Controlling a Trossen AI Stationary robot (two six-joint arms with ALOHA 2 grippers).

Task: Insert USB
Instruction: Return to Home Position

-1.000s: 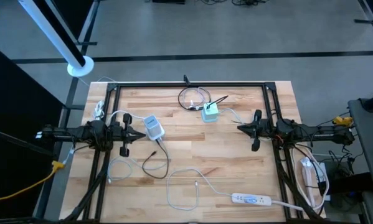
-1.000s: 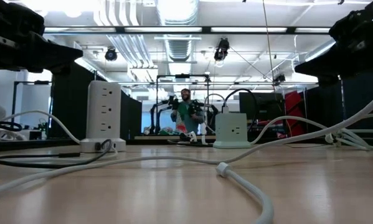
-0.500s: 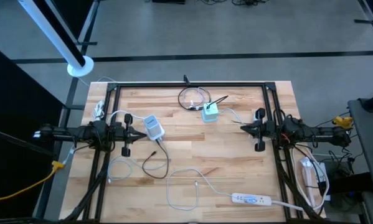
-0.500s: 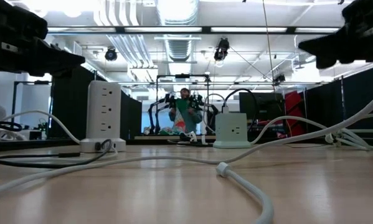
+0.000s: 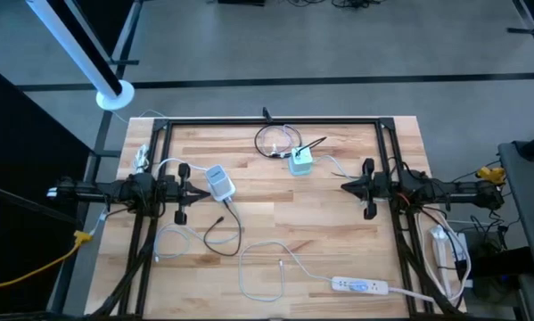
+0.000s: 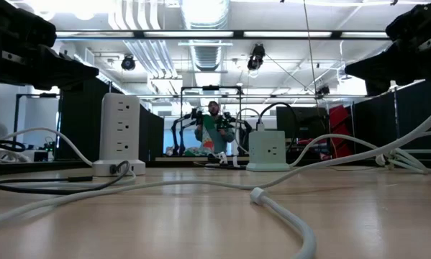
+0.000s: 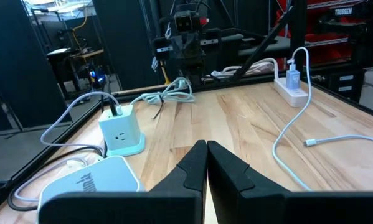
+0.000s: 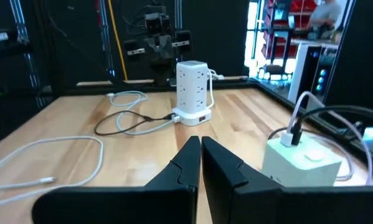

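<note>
My left gripper hovers shut and level at the table's left, its tips just short of the white tower power strip. At the table's right, my right gripper also hovers shut and level, pointing toward the middle. Both hold nothing. A mint-green cube charger stands at the far middle with a white cord plugged into its top. A white cable lies looped near the front, its free USB plug flat on the wood; the plug also shows in the left wrist view.
A flat white power strip lies near the front right edge. A black cable curls near the tower, more cords loop at the far middle, and a black frame borders the table. A person stands in the room beyond.
My right gripper has tipped up a little and come back down to about where it was, still shut. The cables and chargers lie as before.
</note>
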